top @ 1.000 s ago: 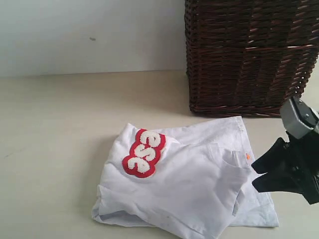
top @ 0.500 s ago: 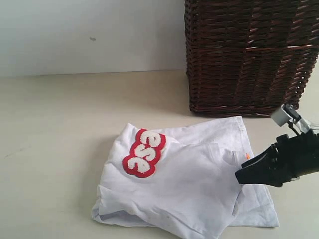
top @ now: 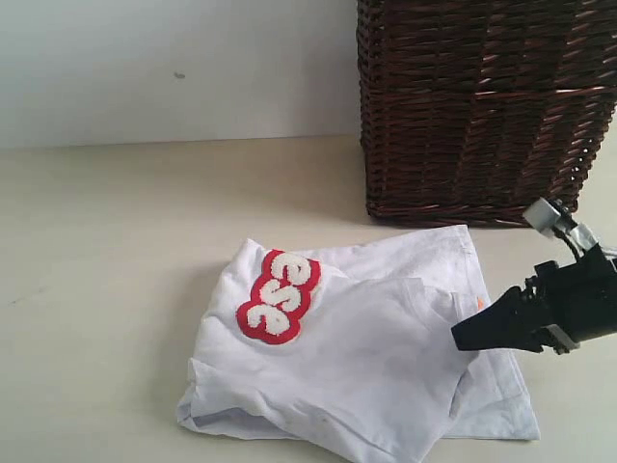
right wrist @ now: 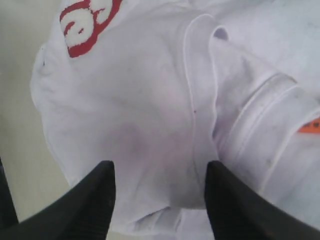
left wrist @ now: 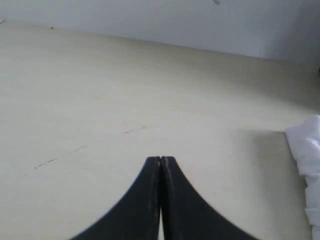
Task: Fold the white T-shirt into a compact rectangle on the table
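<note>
We see the pale cream table [top: 116, 289] below a plain wall [top: 145, 68], with a dark wicker basket [top: 482, 106] at the back right. Before it lies the white T-shirt [top: 366, 367], rumpled and half folded. Its long axis runs left to right, red-outlined lettering [top: 280, 294] left, collar [right wrist: 255, 107] right. Our right gripper [top: 463, 340] hangs spread above the collar, grasping nothing; the left gripper [left wrist: 160, 160] is pinched closed.

Exterior oblique, mid-range; wrist views close, low; all share white T-shirt [top: 366, 357].

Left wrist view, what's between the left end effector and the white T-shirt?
Only bare table separates the left end effector from the white T-shirt, seen in the left wrist view.
</note>
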`<action>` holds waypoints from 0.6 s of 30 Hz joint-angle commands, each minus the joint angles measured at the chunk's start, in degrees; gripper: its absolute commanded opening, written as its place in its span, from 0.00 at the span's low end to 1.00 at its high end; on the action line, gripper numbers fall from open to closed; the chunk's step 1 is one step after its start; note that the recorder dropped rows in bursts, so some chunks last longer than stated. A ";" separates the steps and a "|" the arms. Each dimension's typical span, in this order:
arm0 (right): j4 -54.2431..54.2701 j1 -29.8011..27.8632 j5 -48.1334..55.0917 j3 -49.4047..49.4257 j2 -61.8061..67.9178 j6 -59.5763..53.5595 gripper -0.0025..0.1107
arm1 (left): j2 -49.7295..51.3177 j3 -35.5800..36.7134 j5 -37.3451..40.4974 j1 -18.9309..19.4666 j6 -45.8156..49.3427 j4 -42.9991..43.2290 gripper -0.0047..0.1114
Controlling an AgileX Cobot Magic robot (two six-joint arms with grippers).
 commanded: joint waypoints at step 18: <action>3.48 0.04 -1.36 -0.49 2.65 7.11 0.49 | -0.42 0.18 -0.62 0.13 -0.04 0.00 0.04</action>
